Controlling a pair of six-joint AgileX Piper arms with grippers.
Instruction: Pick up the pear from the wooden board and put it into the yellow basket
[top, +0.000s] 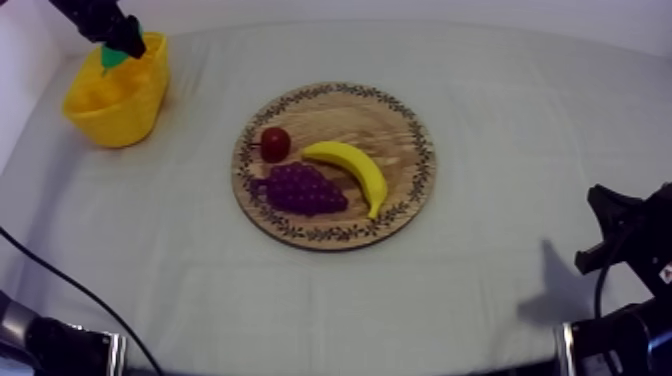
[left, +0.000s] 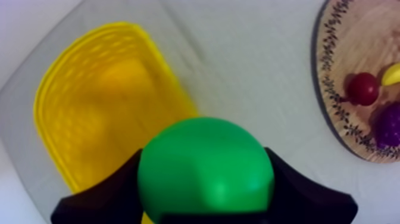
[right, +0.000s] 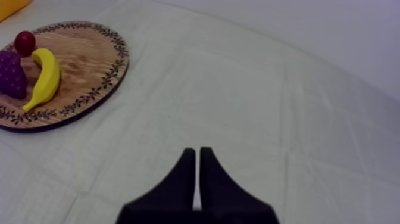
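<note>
Pear at the basket, drop step in hand.

My left gripper (top: 122, 42) pinches the green pear (left: 205, 170) above the yellow basket (top: 120, 125), which sits at ten o'clock from the wooden board (top: 370, 120). The pear hangs near the basket's twelve o'clock rim. I judge the next move calls for centring it over the well, then spreading the fingers. My right gripper (right: 197, 152) rests at four o'clock from the board, its fingers pressed together on nothing.

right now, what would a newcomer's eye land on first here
The bright green pear, clamped in the left gripper over the yellow basket at the far left of the table. Next, the round wooden board in the middle, with a banana, purple grapes and a small red fruit on it.
</note>
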